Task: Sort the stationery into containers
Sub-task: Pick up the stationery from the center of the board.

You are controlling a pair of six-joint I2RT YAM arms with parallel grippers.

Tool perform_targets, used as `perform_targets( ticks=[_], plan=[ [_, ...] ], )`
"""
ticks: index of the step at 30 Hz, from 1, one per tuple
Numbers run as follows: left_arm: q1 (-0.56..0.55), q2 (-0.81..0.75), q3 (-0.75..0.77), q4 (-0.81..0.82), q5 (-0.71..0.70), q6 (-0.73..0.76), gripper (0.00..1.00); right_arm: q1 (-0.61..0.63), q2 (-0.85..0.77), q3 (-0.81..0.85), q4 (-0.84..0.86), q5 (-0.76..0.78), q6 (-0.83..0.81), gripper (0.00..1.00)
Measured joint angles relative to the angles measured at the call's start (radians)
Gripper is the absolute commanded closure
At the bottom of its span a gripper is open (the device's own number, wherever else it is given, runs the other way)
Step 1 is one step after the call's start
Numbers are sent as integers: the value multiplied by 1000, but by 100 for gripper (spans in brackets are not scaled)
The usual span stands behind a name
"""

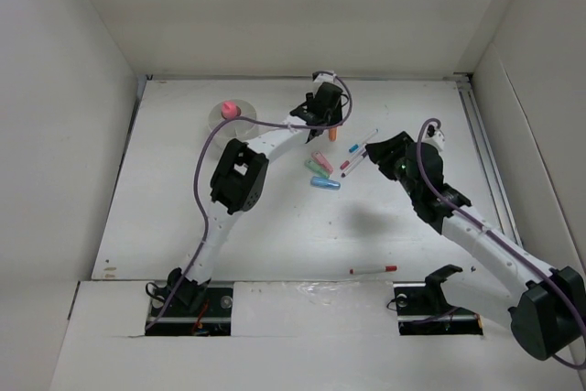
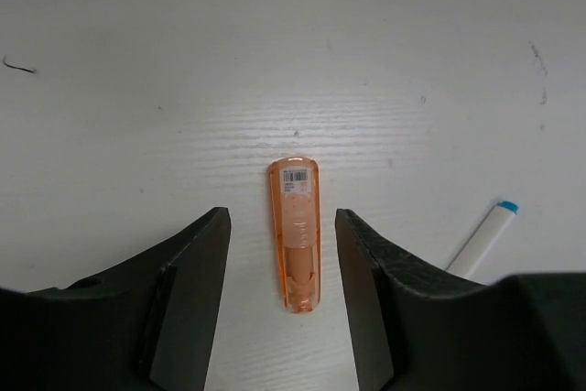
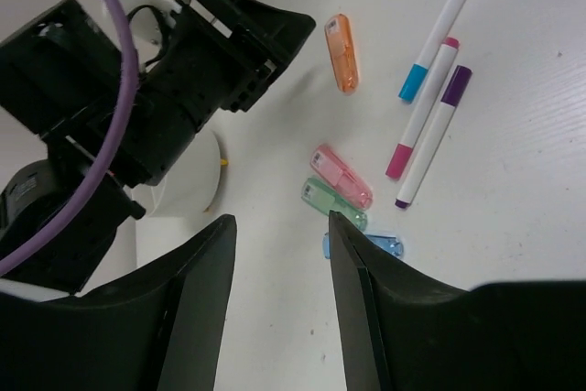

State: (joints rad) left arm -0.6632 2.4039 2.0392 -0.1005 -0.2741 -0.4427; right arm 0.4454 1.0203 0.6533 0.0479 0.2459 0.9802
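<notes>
I see the white tabletop point(image 1: 183, 226) from above, with both arms stretched toward its far middle. The left arm point(image 1: 240, 176) reaches furthest; the right arm point(image 1: 476, 235) comes in from the right side. The cup point(image 1: 216, 120) stands at the far left, well apart from the loose stationery, and a pink piece point(image 1: 230, 110) sits in it; which compartment I cannot tell. The left pincer point(image 2: 282, 217) is wide and holds nothing. Its fingers stand on both sides of the orange case point(image 2: 295, 233), which lies flat on the tabletop, with a gap on each side. The right pincer point(image 3: 279, 222) is wide too and empty, hanging above the group of small cases. Three pens lie close together right of the orange case: the blue pen point(image 3: 444, 25), the pink pen point(image 3: 421, 107) and the purple pen point(image 3: 433, 135). A red pen point(image 1: 374, 269) lies alone near the front edge. The pink case point(image 3: 341, 176) and the green case point(image 3: 334, 205) lie side by side; the blue case point(image 3: 380, 244) is just beside the green one, partly hidden by a right finger.
</notes>
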Motion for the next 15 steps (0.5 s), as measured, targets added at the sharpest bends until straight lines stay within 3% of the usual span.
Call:
perform_targets(
  ticks=[9,15],
  plan=[
    [-3,197,225,-95,18,46,49,-2,0,0,-3,-38,3,48],
    [-3,225,290,-123,20,66,49,-2,-18,-1,-4,-65,3,48]
  ],
)
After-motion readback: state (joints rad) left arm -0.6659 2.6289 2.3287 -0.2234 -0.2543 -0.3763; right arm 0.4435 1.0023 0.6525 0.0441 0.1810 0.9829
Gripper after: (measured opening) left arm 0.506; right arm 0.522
